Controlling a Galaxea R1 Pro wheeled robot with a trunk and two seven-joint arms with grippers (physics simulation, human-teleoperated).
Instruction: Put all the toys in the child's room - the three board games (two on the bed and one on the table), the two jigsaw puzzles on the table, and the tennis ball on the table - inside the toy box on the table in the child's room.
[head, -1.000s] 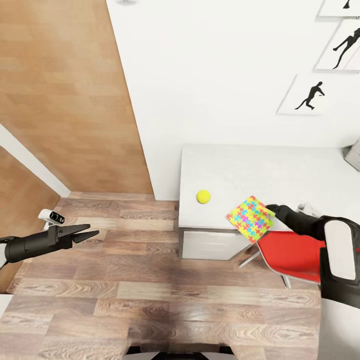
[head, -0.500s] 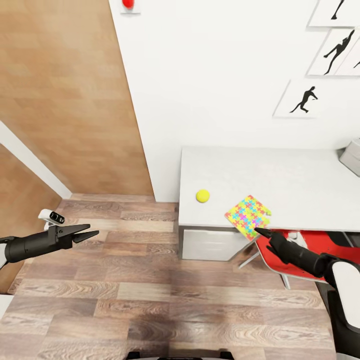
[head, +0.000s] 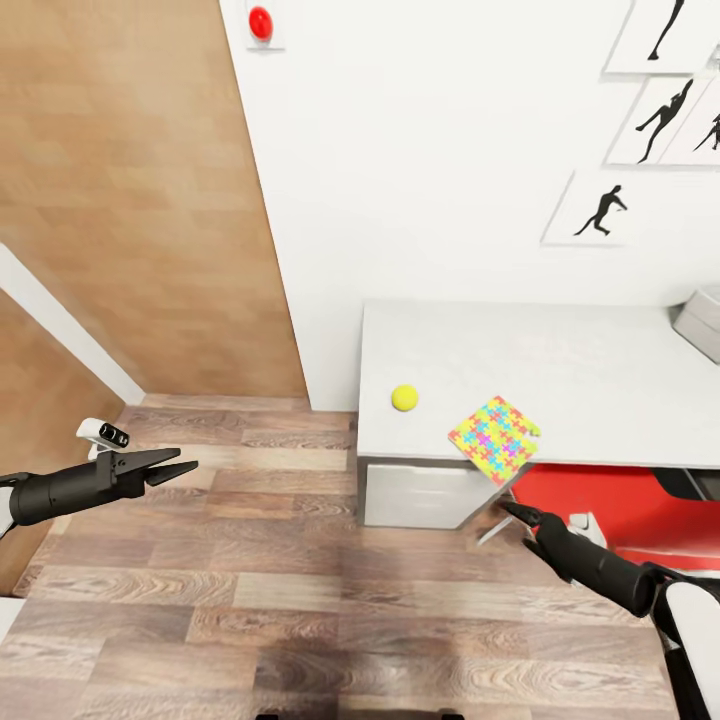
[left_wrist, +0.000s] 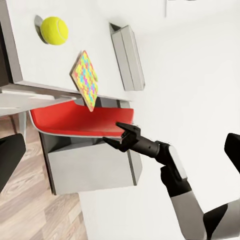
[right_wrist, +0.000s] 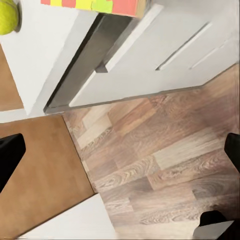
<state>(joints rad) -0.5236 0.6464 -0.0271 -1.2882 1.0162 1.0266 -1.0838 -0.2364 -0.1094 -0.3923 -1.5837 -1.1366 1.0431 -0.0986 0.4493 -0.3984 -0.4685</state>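
Observation:
One jigsaw puzzle (head: 494, 438), a square box in a bright piece pattern, rests tilted on the front edge of the pale grey table (head: 560, 365) and partly overhangs it. The left wrist view shows the puzzle (left_wrist: 86, 79) too. The yellow tennis ball (head: 404, 397) sits near the table's left end. A corner of the grey-white toy box (head: 702, 322) shows at the far right. My right gripper (head: 510, 511) hangs open and empty below the puzzle, in front of the table. My left gripper (head: 186, 467) is open and empty over the floor, far to the left.
A red chair (head: 610, 500) is tucked under the table beside my right arm. A white-fronted cabinet (head: 415, 495) stands under the table's left end. A wood-panelled wall and doorway lie on the left, with plank floor (head: 300, 590) in front.
My right gripper has let go of the jigsaw puzzle and dropped back below the table edge. The puzzle now rests on the edge. The head view has tilted slightly upward.

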